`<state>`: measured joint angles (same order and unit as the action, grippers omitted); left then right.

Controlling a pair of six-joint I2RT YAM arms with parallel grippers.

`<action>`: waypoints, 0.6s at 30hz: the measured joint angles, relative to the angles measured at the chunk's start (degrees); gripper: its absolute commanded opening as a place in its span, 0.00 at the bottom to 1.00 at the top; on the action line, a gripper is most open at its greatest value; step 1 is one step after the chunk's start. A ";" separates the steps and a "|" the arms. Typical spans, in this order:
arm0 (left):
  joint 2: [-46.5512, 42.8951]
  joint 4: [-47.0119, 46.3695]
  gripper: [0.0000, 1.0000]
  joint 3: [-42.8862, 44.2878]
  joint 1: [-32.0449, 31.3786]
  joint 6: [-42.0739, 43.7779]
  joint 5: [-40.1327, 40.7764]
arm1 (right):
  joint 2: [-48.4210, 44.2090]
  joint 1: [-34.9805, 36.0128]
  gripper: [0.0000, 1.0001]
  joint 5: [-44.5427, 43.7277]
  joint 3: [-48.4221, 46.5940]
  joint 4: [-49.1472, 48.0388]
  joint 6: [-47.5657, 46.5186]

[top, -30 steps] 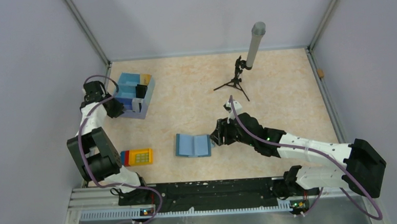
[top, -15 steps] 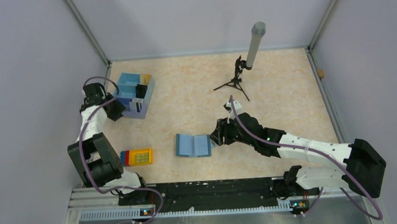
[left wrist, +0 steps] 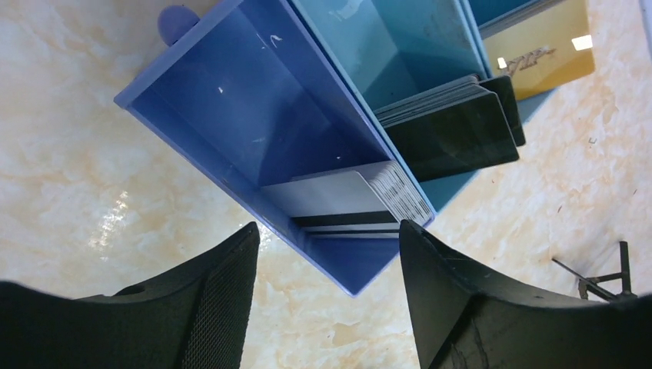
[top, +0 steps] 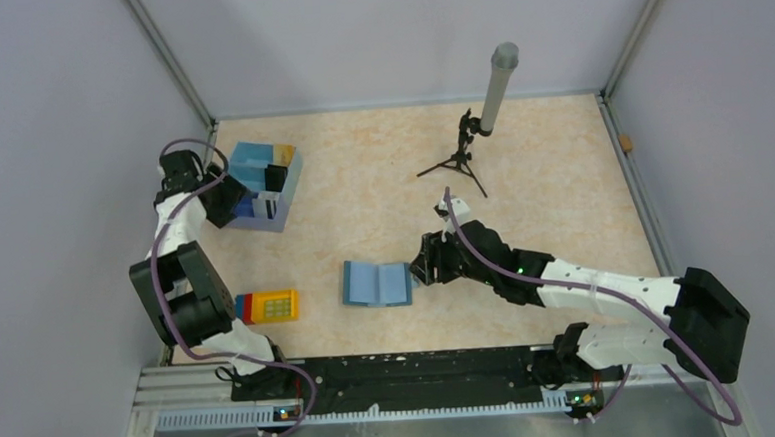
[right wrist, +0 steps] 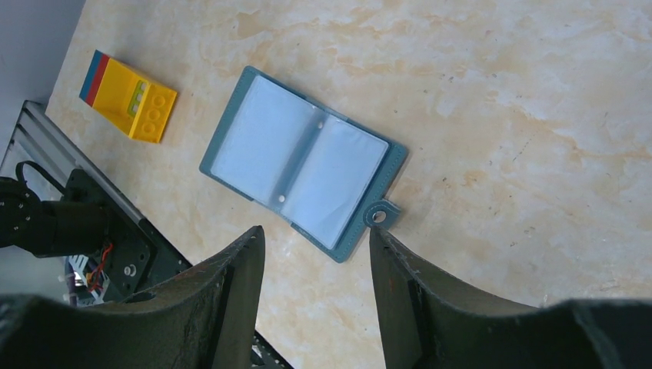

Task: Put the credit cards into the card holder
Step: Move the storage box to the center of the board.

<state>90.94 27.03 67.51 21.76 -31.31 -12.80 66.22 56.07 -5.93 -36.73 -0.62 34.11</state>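
Note:
The teal card holder (top: 377, 283) lies open flat on the table, its pale blue inside (right wrist: 304, 165) up. My right gripper (right wrist: 316, 231) hovers open just off its clasp edge, holding nothing. The credit cards stand in a blue partitioned tray (left wrist: 231, 100): a silvery stack (left wrist: 346, 200), black ones (left wrist: 454, 131) and a gold one (left wrist: 538, 54). At the tray's near corner, by the silvery stack, my left gripper (left wrist: 329, 227) is open and empty. In the top view that gripper (top: 224, 202) sits at the tray's left side.
A yellow studded block (top: 268, 306) with red and blue side layers lies left of the card holder. A small black tripod holding a grey tube (top: 479, 134) stands at the back. Grey walls close in on the left, back and right.
The left gripper's jaws have spread from nearly shut to open, and it has shifted slightly toward the tray. The right arm has not moved.

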 measured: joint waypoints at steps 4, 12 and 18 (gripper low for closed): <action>2.95 0.04 0.69 0.87 0.00 -1.81 0.72 | 0.39 0.00 0.52 0.00 0.00 0.02 0.00; 5.01 0.33 0.74 1.09 0.00 -5.05 2.27 | 1.84 0.00 0.52 0.00 0.00 -0.11 -0.04; 5.03 0.22 0.78 1.09 0.00 -6.01 3.23 | 2.67 0.00 0.52 0.09 -0.02 -0.20 -0.07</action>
<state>95.96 27.24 68.60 21.76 -37.32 -9.56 68.88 56.07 -5.85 -36.75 -0.82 34.04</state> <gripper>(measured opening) 0.768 0.519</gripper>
